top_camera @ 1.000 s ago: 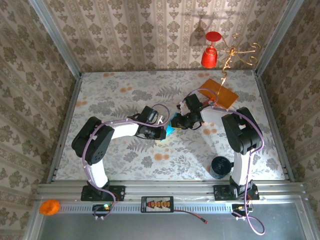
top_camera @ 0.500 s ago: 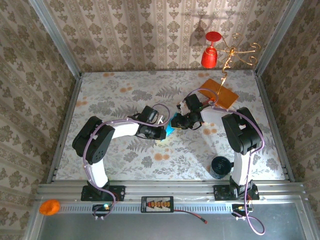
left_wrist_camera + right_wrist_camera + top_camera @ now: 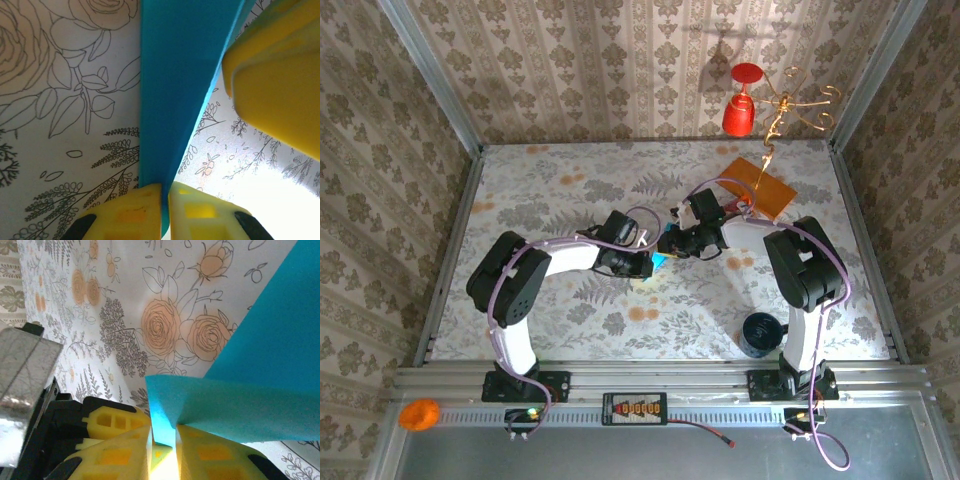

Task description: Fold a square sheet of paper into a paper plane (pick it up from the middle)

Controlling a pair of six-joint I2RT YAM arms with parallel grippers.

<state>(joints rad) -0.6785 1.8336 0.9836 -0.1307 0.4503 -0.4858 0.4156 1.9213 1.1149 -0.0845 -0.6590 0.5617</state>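
The square sheet of paper point(image 3: 661, 261), plain teal-blue, is folded into layered flaps and held just above the table's middle. My left gripper point(image 3: 646, 263) is shut on one narrow end of the sheet point(image 3: 175, 75), which runs up between its yellow fingertips point(image 3: 145, 205). My right gripper point(image 3: 669, 245) is part open around a folded edge of the sheet point(image 3: 250, 390), which sits between its pads point(image 3: 200, 452). The two grippers nearly touch; a right finger point(image 3: 275, 90) looms in the left wrist view. Whether the folds make the paper plane's dart shape I cannot tell.
An orange card point(image 3: 760, 185) lies at the table's back right. A black round cup point(image 3: 758, 333) stands by the right arm's base. A red glass point(image 3: 742, 105) and gold hook hang on the back wall. An orange ball point(image 3: 418, 413) sits off the table, front left.
My right gripper has shifted slightly left, closer to the left gripper, and less of the teal paper shows between them. The left arm has barely moved.
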